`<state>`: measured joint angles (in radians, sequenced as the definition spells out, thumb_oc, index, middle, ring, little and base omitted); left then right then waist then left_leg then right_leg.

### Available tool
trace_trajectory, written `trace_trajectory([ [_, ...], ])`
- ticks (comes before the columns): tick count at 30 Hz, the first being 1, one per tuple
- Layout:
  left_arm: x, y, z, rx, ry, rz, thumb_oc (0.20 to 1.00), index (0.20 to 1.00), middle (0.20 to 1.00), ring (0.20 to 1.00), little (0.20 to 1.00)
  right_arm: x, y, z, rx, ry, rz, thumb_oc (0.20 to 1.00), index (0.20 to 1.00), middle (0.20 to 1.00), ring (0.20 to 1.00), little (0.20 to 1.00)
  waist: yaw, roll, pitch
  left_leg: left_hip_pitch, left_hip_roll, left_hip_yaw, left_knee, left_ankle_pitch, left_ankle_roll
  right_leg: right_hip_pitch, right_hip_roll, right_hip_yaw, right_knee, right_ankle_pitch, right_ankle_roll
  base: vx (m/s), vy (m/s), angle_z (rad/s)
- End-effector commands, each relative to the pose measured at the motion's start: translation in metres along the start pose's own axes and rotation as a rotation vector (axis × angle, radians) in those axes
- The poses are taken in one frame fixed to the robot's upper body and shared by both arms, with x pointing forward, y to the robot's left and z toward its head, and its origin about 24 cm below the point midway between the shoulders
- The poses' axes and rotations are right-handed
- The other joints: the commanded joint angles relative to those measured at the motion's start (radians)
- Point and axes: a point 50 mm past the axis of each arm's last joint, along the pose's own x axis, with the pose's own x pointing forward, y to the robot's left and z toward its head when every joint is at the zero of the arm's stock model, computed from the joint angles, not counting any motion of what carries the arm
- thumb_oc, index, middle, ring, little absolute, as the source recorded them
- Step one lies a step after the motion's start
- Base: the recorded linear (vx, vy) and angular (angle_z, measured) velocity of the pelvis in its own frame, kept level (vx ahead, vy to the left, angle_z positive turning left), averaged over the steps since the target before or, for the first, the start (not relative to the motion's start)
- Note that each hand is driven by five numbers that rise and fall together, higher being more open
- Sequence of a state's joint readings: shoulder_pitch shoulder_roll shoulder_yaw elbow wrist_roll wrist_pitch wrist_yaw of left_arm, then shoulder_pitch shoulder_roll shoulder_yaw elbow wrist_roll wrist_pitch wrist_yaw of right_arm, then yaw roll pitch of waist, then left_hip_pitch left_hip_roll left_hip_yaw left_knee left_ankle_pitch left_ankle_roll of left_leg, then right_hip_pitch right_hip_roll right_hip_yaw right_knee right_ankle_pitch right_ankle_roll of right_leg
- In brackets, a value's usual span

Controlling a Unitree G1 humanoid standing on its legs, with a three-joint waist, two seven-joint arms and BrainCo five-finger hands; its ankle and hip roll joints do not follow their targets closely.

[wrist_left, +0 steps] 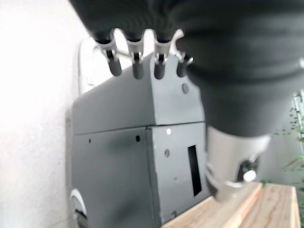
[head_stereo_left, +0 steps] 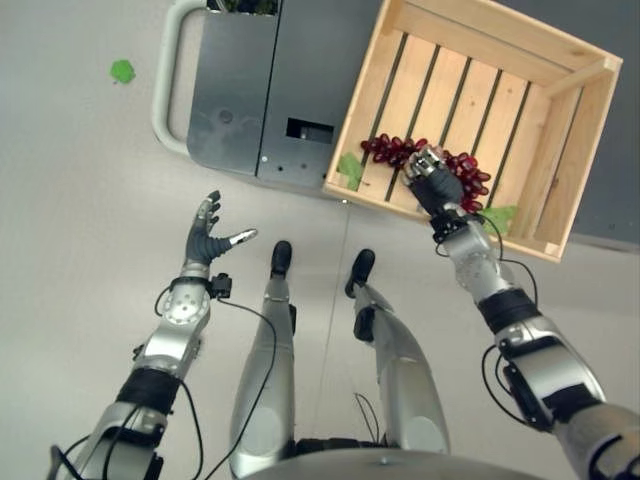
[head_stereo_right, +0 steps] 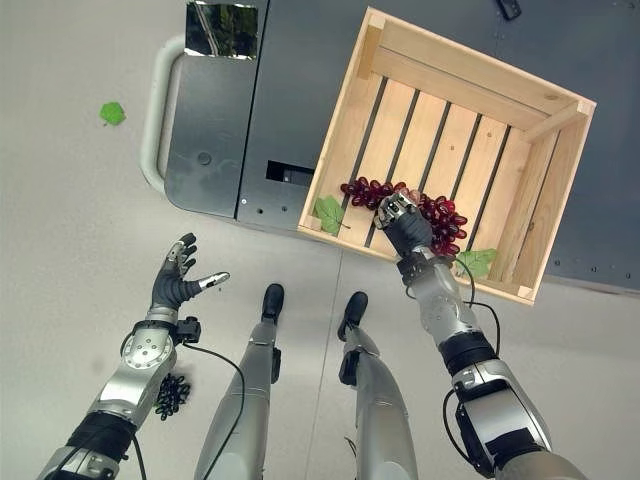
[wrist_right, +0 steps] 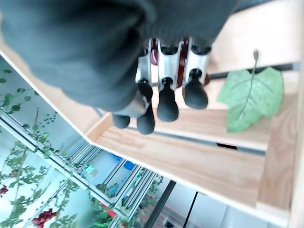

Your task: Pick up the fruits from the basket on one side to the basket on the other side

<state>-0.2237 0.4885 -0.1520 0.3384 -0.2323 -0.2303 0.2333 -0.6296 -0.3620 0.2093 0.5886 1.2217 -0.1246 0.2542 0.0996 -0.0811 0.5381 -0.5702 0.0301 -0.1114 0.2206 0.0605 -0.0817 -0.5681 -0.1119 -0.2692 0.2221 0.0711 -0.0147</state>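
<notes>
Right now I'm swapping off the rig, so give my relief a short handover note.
Right hand: down in the wooden crate, fingers curled over the red grape bunch; a firm grip cannot be confirmed.
Left hand: open, empty, held over the floor.
A dark grape bunch lies on the floor by the left arm. Green leaves sit in the crate.
Done: nothing moved yet. Left: lift the grapes and carry them across.

Both eye views look straight down from the head, sharing the wooden crate [head_stereo_left: 480, 120], the grey cabinet [head_stereo_right: 240, 120] and both arms. The left wrist view looks past its fingers [wrist_left: 137, 64] at the cabinet, near. The right wrist view looks past its fingertips [wrist_right: 167, 102] into the crate, very close.
</notes>
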Motion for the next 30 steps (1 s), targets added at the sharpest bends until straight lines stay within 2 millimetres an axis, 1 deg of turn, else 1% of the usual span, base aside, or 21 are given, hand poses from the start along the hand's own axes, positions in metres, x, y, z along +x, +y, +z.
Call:
trace_trajectory([
  [1,0.003,-0.003,0.016,-0.07,-0.094,0.01,1.0,1.0,1.0,1.0,1.0,-0.018,-0.006,-0.002,0.033,-0.029,0.005,0.2,0.2,0.2,0.2,0.2,-0.01,0.072,-0.018,0.037,-0.046,0.01,-0.011,-0.033,0.028,0.062,-0.054,-0.009,0.075,-0.143,0.121,0.0,-0.035,0.05],
  [6,0.004,-0.005,0.017,-0.073,-0.1,0.004,1.0,1.0,1.0,1.0,1.0,-0.021,-0.011,0.002,0.03,-0.044,-0.011,0.2,0.2,0.2,0.2,0.2,-0.008,0.081,-0.018,0.057,-0.048,-0.002,-0.036,-0.023,0.025,0.077,-0.058,-0.02,0.076,-0.149,0.12,0.0,-0.025,0.07],
  [7,0.005,-0.007,0.019,-0.074,-0.105,-0.003,1.0,1.0,1.0,1.0,1.0,-0.022,-0.013,0.006,0.032,-0.062,-0.019,0.2,0.2,0.2,0.2,0.2,-0.007,0.086,-0.018,0.067,-0.048,-0.011,-0.05,-0.014,0.021,0.083,-0.061,-0.028,0.078,-0.153,0.12,0.0,-0.02,0.1],
  [10,0.007,-0.008,0.022,-0.07,-0.12,-0.006,1.0,1.0,1.0,1.0,1.0,-0.022,-0.015,0.012,0.006,-0.075,-0.029,0.2,0.2,0.2,0.2,0.2,-0.008,0.092,-0.018,0.083,-0.049,-0.019,-0.066,-0.007,0.02,0.094,-0.067,-0.037,0.081,-0.156,0.12,0.01,-0.012,0.11],
  [11,0.007,-0.007,0.023,-0.066,-0.124,-0.005,1.0,1.0,1.0,1.0,1.0,-0.023,-0.017,0.016,-0.043,-0.069,-0.037,0.442,0.442,0.442,0.442,0.442,-0.009,0.092,-0.018,0.086,-0.049,-0.021,-0.067,-0.007,0.02,0.097,-0.068,-0.04,0.083,-0.157,0.12,0.01,0.0,0.14],
  [12,0.007,-0.007,0.023,-0.066,-0.124,-0.005,1.0,1.0,1.0,1.0,1.0,-0.023,-0.017,0.016,-0.043,-0.069,-0.037,0.564,0.564,0.564,0.564,0.564,-0.009,0.092,-0.018,0.086,-0.049,-0.021,-0.067,-0.007,0.02,0.097,-0.068,-0.04,0.083,-0.157,0.12,0.01,-0.005,0.11],
  [13,0.008,-0.005,0.025,-0.055,-0.131,0.001,1.0,1.0,1.0,1.0,1.0,-0.024,-0.021,0.028,-0.19,-0.057,-0.064,1.0,1.0,1.0,1.0,1.0,-0.011,0.089,-0.018,0.09,-0.05,-0.022,-0.066,-0.007,0.021,0.102,-0.069,-0.042,0.083,-0.158,0.121,0.02,-0.014,0.05],
  [15,0.007,-0.003,0.025,-0.048,-0.133,0.008,1.0,1.0,1.0,1.0,1.0,-0.025,-0.025,0.044,-0.287,-0.068,-0.091,1.0,1.0,1.0,1.0,1.0,-0.013,0.081,-0.018,0.09,-0.049,-0.024,-0.062,-0.01,0.023,0.105,-0.07,-0.044,0.082,-0.158,0.122,0.02,-0.013,0.07],
  [16,0.006,0.0,0.025,-0.04,-0.135,0.014,1.0,1.0,1.0,1.0,1.0,-0.025,-0.024,0.06,-0.436,-0.079,-0.096,1.0,1.0,1.0,1.0,1.0,-0.014,0.078,-0.018,0.089,-0.049,-0.024,-0.061,-0.01,0.024,0.105,-0.07,-0.044,0.08,-0.158,0.123,0.01,-0.003,0.06],
  [17,0.006,0.0,0.025,-0.04,-0.135,0.014,1.0,1.0,1.0,1.0,1.0,-0.025,-0.024,0.06,-0.436,-0.079,-0.096,1.0,1.0,1.0,1.0,1.0,-0.014,0.078,-0.018,0.089,-0.049,-0.024,-0.061,-0.01,0.024,0.105,-0.07,-0.044,0.08,-0.158,0.123,0.02,-0.006,0.05],
  [18,0.004,0.004,0.023,-0.022,-0.127,0.029,1.0,1.0,1.0,1.0,1.0,-0.026,-0.03,0.095,-0.71,-0.122,-0.2,1.0,1.0,1.0,1.0,1.0,-0.018,0.068,-0.018,0.086,-0.048,-0.023,-0.06,-0.011,0.025,0.106,-0.067,-0.042,0.075,-0.156,0.124,0.0,0.0,0.0],
  [19,0.003,0.007,0.022,-0.01,-0.123,0.038,1.0,1.0,1.0,1.0,1.0,-0.024,-0.025,0.116,-0.883,-0.151,-0.23,1.0,1.0,1.0,1.0,1.0,-0.019,0.063,-0.018,0.084,-0.047,-0.023,-0.059,-0.012,0.025,0.104,-0.066,-0.041,0.074,-0.156,0.124,0.02,-0.005,0.05],
  [20,0.002,0.012,0.021,0.015,-0.122,0.046,1.0,1.0,1.0,1.0,1.0,-0.02,-0.017,0.136,-1.145,-0.142,-0.245,1.0,1.0,1.0,1.0,1.0,-0.02,0.058,-0.018,0.079,-0.046,-0.023,-0.057,-0.012,0.026,0.098,-0.065,-0.039,0.077,-0.155,0.125,0.01,0.007,0.04],
  [21,0.0,0.015,0.022,0.035,-0.126,0.055,1.0,1.0,1.0,1.0,1.0,-0.017,-0.005,0.149,-1.346,-0.149,-0.24,1.0,1.0,1.0,1.0,1.0,-0.024,0.054,-0.018,0.075,-0.045,-0.023,-0.055,-0.013,0.027,0.092,-0.064,-0.038,0.079,-0.155,0.125,0.0,0.016,0.03],
  [22,-0.002,0.015,0.023,0.045,-0.136,0.061,1.0,1.0,1.0,1.0,1.0,-0.016,0.005,0.159,-1.485,-0.181,-0.245,1.0,1.0,1.0,1.0,1.0,-0.029,0.052,-0.018,0.066,-0.044,-0.023,-0.053,-0.01,0.028,0.086,-0.065,-0.039,0.078,-0.15,0.125,0.0,0.0,0.0],
  [23,-0.003,0.015,0.023,0.051,-0.136,0.067,1.0,1.0,1.0,1.0,1.0,-0.016,0.011,0.171,-1.61,-0.208,-0.278,1.0,1.0,1.0,1.0,1.0,-0.031,0.049,-0.018,0.063,-0.045,-0.022,-0.051,-0.012,0.03,0.083,-0.064,-0.038,0.078,-0.151,0.126,0.0,0.0,0.0],
  [25,-0.006,0.016,0.022,0.045,-0.135,0.071,1.0,1.0,1.0,1.0,1.0,-0.012,0.032,0.184,-1.758,-0.274,-0.257,1.0,1.0,1.0,1.0,1.0,-0.032,0.044,-0.018,0.055,-0.046,-0.021,-0.044,-0.015,0.033,0.077,-0.062,-0.035,0.079,-0.151,0.126,0.0,0.0,0.0],
  [26,-0.007,0.014,0.022,0.035,-0.134,0.065,1.0,1.0,1.0,1.0,1.0,-0.01,0.036,0.188,-1.797,-0.295,-0.271,1.0,1.0,1.0,1.0,1.0,-0.03,0.041,-0.018,0.055,-0.046,-0.02,-0.04,-0.022,0.033,0.077,-0.062,-0.034,0.081,-0.155,0.126,0.0,0.0,0.0],
  [27,-0.007,0.014,0.022,0.03,-0.134,0.062,1.0,1.0,1.0,1.0,1.0,-0.008,0.042,0.191,-1.848,-0.309,-0.269,1.0,1.0,1.0,1.0,1.0,-0.028,0.04,-0.018,0.046,-0.048,-0.02,-0.038,-0.017,0.034,0.069,-0.062,-0.034,0.078,-0.149,0.125,0.0,0.0,0.0],
  [29,-0.008,0.015,0.021,0.034,-0.13,0.059,1.0,1.0,1.0,1.0,1.0,-0.003,0.054,0.192,-1.951,-0.33,-0.236,1.0,1.0,1.0,1.0,1.0,-0.03,0.035,-0.018,0.037,-0.048,-0.015,-0.028,-0.028,0.035,0.059,-0.06,-0.027,0.083,-0.153,0.124,0.0,0.015,0.0],
  [30,-0.008,0.015,0.022,0.034,-0.134,0.06,1.0,1.0,1.0,1.0,1.0,-0.002,0.058,0.193,-1.969,-0.344,-0.236,1.0,1.0,1.0,1.0,1.0,-0.032,0.032,-0.018,0.024,-0.049,-0.014,-0.026,-0.022,0.036,0.049,-0.058,-0.025,0.079,-0.145,0.124,0.0,0.0,0.0],
])
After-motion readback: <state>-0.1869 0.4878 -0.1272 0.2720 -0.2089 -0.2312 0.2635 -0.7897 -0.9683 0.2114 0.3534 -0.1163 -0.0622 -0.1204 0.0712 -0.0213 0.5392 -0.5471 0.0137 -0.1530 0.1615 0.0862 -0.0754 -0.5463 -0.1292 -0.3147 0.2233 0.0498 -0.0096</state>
